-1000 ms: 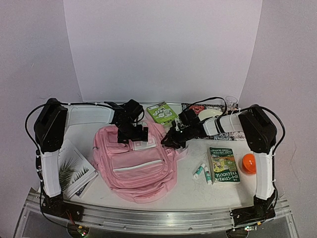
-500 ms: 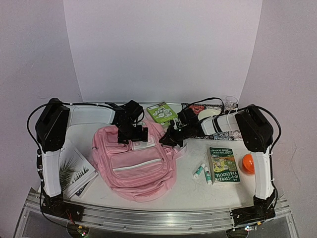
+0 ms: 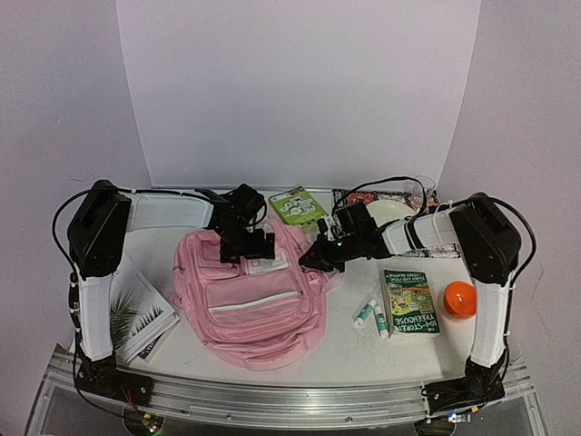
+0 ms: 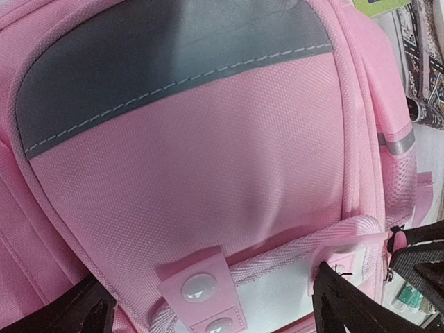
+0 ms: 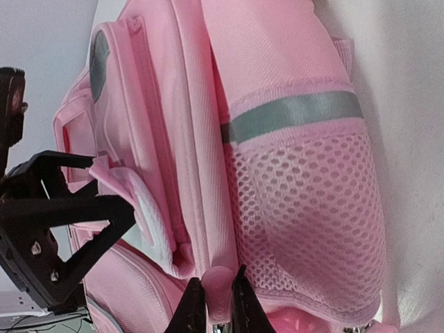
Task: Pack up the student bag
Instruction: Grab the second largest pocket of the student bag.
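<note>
student bag (image 3: 254,304), pink: your left gripper (image 4: 208,309) hangs spread wide over its top, your right gripper (image 5: 214,305) pinches its zipper pull.

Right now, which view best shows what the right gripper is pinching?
Right wrist: the right gripper pinches a pink zipper pull of the student bag beside its mesh pocket. The top view only shows it at the bag's right edge; the left wrist view shows mostly the bag's front.

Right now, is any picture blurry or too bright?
Top view: soft even light, only a faint shadow beside the student bag. Left wrist view: weave sharp, its own fingers just dark shapes. Right wrist view: mesh crisp, the table washed out white.
</note>
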Controlling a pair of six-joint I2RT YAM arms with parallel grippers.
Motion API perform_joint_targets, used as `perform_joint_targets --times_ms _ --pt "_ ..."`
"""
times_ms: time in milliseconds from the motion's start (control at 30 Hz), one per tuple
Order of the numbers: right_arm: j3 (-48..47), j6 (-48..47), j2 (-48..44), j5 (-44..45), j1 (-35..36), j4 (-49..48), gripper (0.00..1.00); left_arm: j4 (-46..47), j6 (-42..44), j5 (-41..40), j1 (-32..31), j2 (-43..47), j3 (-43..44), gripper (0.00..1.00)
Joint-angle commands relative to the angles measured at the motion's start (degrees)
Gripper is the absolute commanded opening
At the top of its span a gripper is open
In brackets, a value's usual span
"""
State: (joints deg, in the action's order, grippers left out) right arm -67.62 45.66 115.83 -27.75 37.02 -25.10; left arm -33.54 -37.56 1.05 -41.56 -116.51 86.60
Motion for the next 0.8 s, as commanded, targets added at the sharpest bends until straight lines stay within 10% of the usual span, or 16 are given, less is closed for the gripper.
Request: perform_joint_targets --times_ms 0,767 --pt "2.2 -4.5 -4.6 -2.6 0.7 -2.1 0.00 1.0 -0.5 2.0 0.7 -2.2 2.5 0.99" --pt "15.7 -14.6 -17.7 0.6 0.7 -15.2 0.00 -9.4 6.8 -4.5 0.4 -0.5 14.6 0.99"
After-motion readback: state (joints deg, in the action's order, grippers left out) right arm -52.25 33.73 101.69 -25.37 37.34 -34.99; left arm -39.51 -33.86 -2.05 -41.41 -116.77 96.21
